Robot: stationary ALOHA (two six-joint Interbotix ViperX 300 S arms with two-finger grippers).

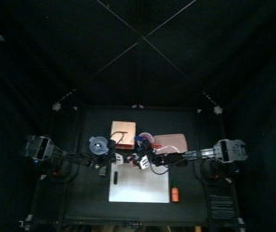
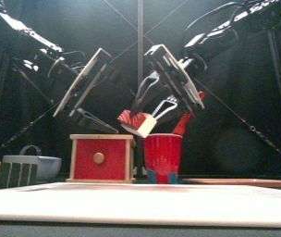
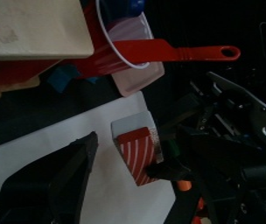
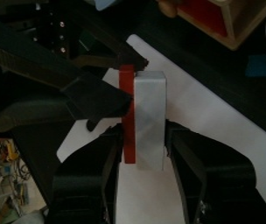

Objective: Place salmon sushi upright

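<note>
The salmon sushi (image 4: 147, 105) is a white block with a red strip along one side. My right gripper (image 4: 145, 156) is shut on it, one jaw on each side. In the front view the sushi (image 2: 137, 122) hangs tilted in the air, level with the red cup's rim. The top view puts it (image 1: 142, 159) over the back edge of the white mat (image 1: 134, 186). My left gripper (image 3: 147, 206) is wide open with nothing in it. It faces the sushi (image 3: 136, 150) from close by. Whether its fingers touch the piece I cannot tell.
A wooden box (image 2: 103, 157) with a red front stands at the back left of the mat. Beside it is a red cup (image 2: 163, 155) holding a red spatula (image 3: 188, 52). An orange oblong piece (image 1: 174, 193) lies just off the mat's front right. A grey basket (image 2: 32, 163) sits far left.
</note>
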